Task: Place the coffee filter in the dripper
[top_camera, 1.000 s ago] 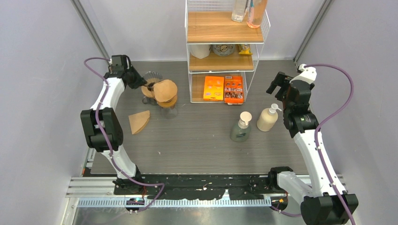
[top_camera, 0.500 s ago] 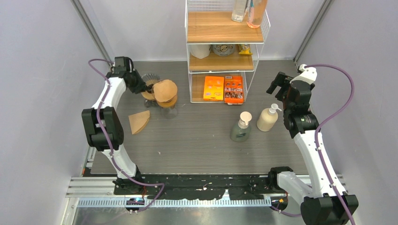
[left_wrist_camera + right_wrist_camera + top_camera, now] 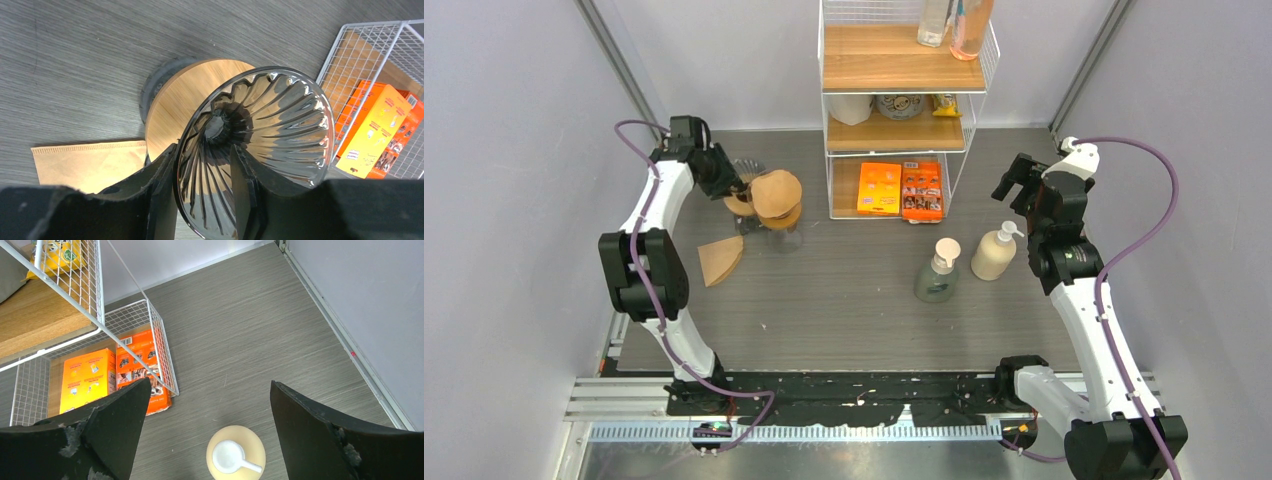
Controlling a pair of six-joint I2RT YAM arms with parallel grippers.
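- Straddling the rim of the dripper (image 3: 260,130) is the left gripper (image 3: 202,150) (image 3: 732,185). Its fingers (image 3: 155,200) stand apart, one outside the ribbed glass and one inside the bowl, not pinching it.
- The dripper is tilted, mouth turned to the left wrist camera, with its wooden collar (image 3: 172,102) behind it. Only bare fluted glass shows in the bowl.
- The coffee filter (image 3: 721,260) (image 3: 85,162) lies flat on the counter (image 3: 844,300), just beside the dripper and outside it.
- The right gripper (image 3: 209,390) (image 3: 1019,175) is spread wide and holding nothing. It hangs over the cream pump bottle (image 3: 235,460) (image 3: 994,255), and a grey-green pump bottle (image 3: 937,272) stands just beside that one.
- Now the wire rack (image 3: 824,150) at the back. The bottom basket holds two orange boxes (image 3: 879,188) (image 3: 87,377) (image 3: 372,130) side by side.
- The middle shelf carries a round tin (image 3: 899,105) and a yellow packet (image 3: 944,102). The top shelf has two bottles (image 3: 971,25).
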